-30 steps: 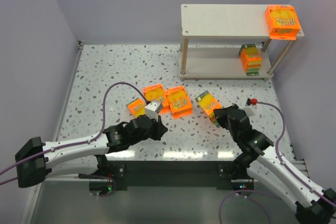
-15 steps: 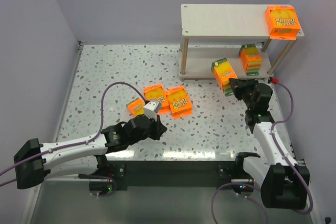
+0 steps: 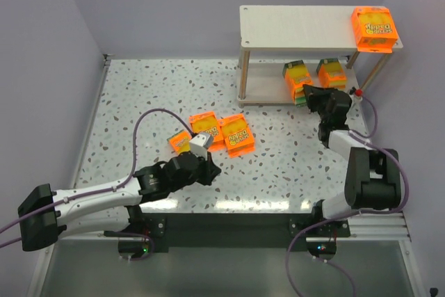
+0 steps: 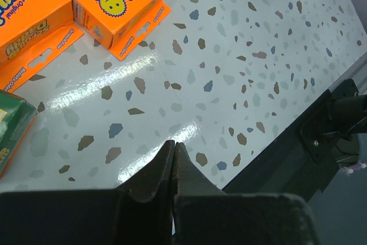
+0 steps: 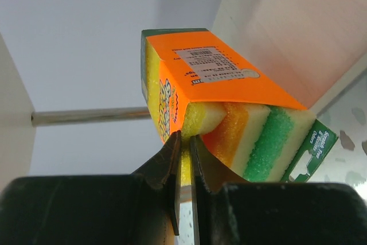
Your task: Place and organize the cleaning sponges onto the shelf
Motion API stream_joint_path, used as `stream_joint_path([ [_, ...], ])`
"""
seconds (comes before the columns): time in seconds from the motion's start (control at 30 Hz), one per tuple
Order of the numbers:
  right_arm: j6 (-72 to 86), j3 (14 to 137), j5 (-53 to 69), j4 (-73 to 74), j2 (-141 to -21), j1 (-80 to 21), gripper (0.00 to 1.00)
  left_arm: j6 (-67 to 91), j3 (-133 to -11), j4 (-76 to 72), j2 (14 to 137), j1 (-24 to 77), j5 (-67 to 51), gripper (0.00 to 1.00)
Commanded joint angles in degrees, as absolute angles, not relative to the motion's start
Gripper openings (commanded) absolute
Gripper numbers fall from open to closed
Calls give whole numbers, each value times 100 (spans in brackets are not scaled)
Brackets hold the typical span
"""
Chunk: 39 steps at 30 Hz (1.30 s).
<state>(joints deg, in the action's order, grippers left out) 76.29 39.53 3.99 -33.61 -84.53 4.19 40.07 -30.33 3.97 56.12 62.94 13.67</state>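
The shelf (image 3: 292, 20) stands at the back right. One of the cleaning sponges (image 3: 374, 28) lies on its top board's right end, and another (image 3: 332, 76) stands on the lower board. My right gripper (image 3: 311, 93) is shut on a third pack (image 3: 298, 81) at the lower tier, left of that one. In the right wrist view the right gripper (image 5: 184, 142) pinches the pack's (image 5: 229, 84) yellow layer. Three more packs (image 3: 204, 125) (image 3: 236, 135) (image 3: 181, 142) lie on the table's middle. My left gripper (image 3: 213, 169) is shut and holds nothing, just in front of them, as the left gripper (image 4: 174, 144) shows over bare table.
The shelf's front left leg (image 3: 243, 74) and right leg (image 3: 368, 78) flank the lower tier. A shelf leg (image 5: 86, 117) crosses behind the held pack. The table's near edge (image 4: 287, 136) runs close to the left gripper. Walls enclose the table on three sides.
My right arm has carried its pack from the table's front right up to the shelf's lower tier, beside the pack there. The left arm has stayed in place.
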Motion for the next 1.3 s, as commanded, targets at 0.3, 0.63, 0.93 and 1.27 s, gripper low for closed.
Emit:
stream_joint_path([
  [0.3, 7901, 4579, -519, -3823, -9404, 448, 0, 4157, -3094, 308, 5502, 6249, 1354, 0],
  [0.63, 8007, 4746, -413, -4359, -10098, 431, 0, 4192, -3085, 334, 5484, 6258, 1345, 0],
  [0.93, 8147, 4895, -351, -4351, -10265, 369, 0, 4166, -3111, 229, 5651, 6249, 1301, 0],
  [1.27, 8332, 4817, -536, -4481, -10345, 185, 9, 4219, -3085, 343, 5476, 6249, 1327, 0],
])
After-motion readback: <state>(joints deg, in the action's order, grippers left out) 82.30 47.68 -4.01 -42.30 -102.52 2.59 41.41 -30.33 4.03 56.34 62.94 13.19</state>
